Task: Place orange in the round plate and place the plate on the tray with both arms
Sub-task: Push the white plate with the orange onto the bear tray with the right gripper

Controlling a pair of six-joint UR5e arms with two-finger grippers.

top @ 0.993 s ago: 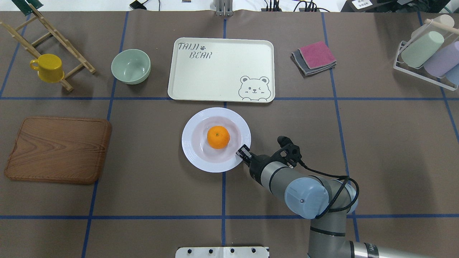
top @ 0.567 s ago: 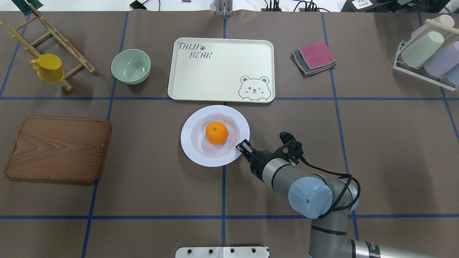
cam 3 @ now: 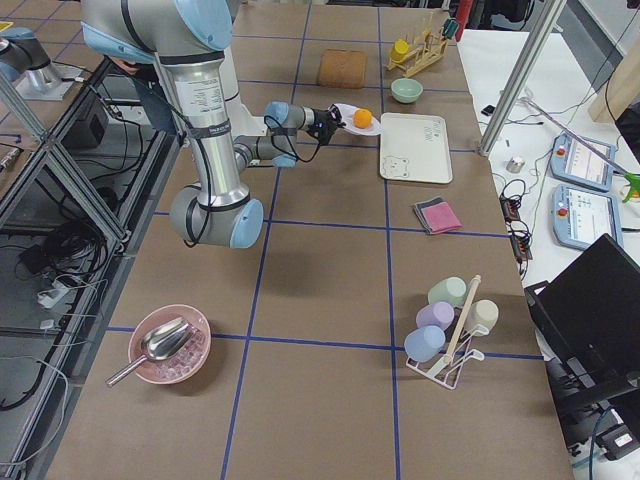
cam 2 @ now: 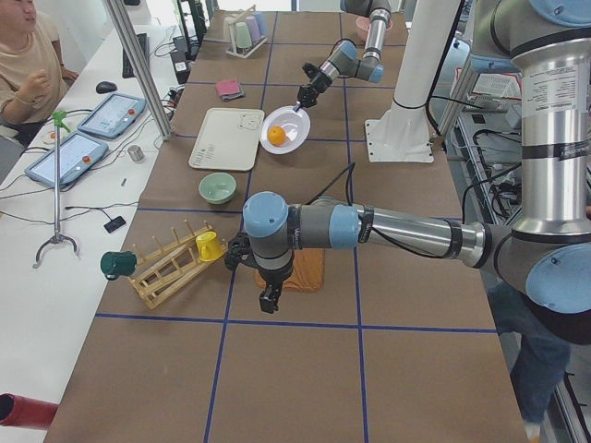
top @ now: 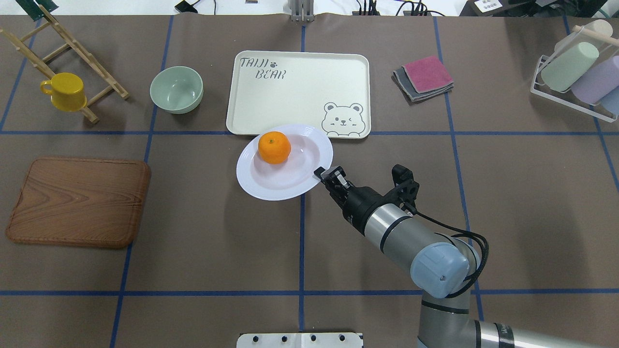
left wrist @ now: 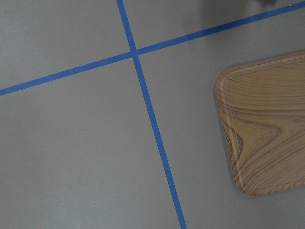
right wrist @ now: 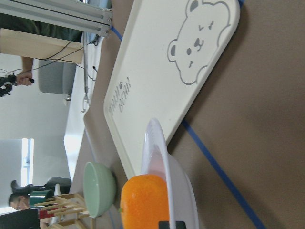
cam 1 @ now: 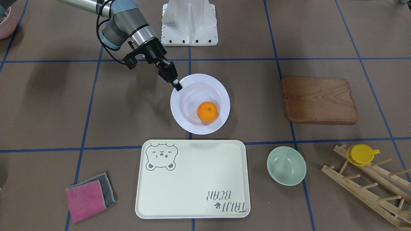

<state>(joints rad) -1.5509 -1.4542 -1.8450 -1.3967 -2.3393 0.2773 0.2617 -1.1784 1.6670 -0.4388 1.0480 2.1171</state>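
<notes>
The round plate (top: 300,175) hangs tilted above the table, and in the overhead view its far rim overlaps the near edge of the tray (top: 290,96). My right gripper (top: 323,175) is shut on the plate's near right rim. The orange (top: 274,147) lies in the plate, against its far left side. From the front, the same gripper (cam 1: 176,85) pinches the plate (cam 1: 192,96) and the orange (cam 1: 207,111) sits low, on the side toward the tray (cam 1: 192,179). My left gripper (cam 2: 269,300) shows only in the left side view, beside the wooden board; I cannot tell its state.
A pale green bowl (top: 176,89) stands left of the tray. A wooden board (top: 77,200) lies at the left. A yellow cup (top: 65,92) hangs on a wooden rack. Folded cloths (top: 424,77) lie right of the tray, with a cup rack (top: 575,72) at far right.
My right gripper has lifted the plate and carried it toward the tray. The plate now tilts, and the orange has rolled from its centre to its far left side.
</notes>
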